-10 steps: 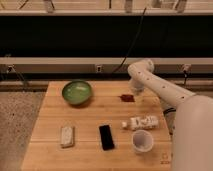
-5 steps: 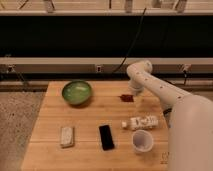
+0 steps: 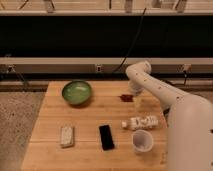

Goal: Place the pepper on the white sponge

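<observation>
The pepper (image 3: 126,98), small and dark red, lies on the wooden table (image 3: 100,112) right of centre towards the back. My gripper (image 3: 134,93) hangs at the pepper's right end, pointing down and open, with the pepper still resting on the wood. The white sponge (image 3: 67,136) lies flat near the front left, well away from both the gripper and the pepper.
A green bowl (image 3: 77,92) stands at the back left. A black phone (image 3: 106,137) lies right of the sponge. A white bottle (image 3: 141,122) lies on its side in front of the pepper, with a white cup (image 3: 142,141) just before it. My arm covers the table's right edge.
The near part of my arm has shifted slightly left. The gripper stays beside the pepper, and the objects on the table have not moved.
</observation>
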You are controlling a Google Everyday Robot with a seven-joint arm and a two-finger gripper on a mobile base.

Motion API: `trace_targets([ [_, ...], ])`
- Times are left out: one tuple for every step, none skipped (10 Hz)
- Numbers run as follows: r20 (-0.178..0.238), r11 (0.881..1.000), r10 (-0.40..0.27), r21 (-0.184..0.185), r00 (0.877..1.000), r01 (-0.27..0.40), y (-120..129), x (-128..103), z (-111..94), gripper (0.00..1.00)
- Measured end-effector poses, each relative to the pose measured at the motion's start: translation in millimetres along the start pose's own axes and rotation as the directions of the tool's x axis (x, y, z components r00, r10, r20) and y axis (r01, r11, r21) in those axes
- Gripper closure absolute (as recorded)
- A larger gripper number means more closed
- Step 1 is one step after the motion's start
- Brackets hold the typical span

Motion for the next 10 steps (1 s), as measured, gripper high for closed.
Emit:
trace_targets([
  [0.0,1.0,-0.003,-0.002,1.0,0.003,-0.1,-1.5,1.7,0.2],
  [0.0,1.0,-0.005,-0.002,1.0,0.005,-1.2,-2.4,1.7,0.2],
  [-0.002,1.0,-0.007,-0.005,1.0,0.007,-1.0,-2.6,2.2,0.2],
  [-0.002,1.0,-0.008,-0.011,1.0,0.008,-0.2,-2.7,3.7,0.2],
  [-0.002,1.0,-0.009,-0.015,1.0,0.009,0.2,-3.0,4.6,0.2],
  [-0.001,1.0,-0.01,-0.018,1.0,0.01,0.6,-3.9,5.8,0.2],
  [-0.001,1.0,-0.011,-0.021,1.0,0.011,1.6,-4.6,7.4,0.2],
  [0.0,1.0,-0.012,-0.022,1.0,0.012,2.0,-4.8,7.9,0.2],
  [0.0,1.0,-0.013,-0.023,1.0,0.013,2.4,-5.1,8.6,0.2],
  [0.001,1.0,-0.014,-0.025,1.0,0.014,2.9,-5.5,9.1,0.2],
])
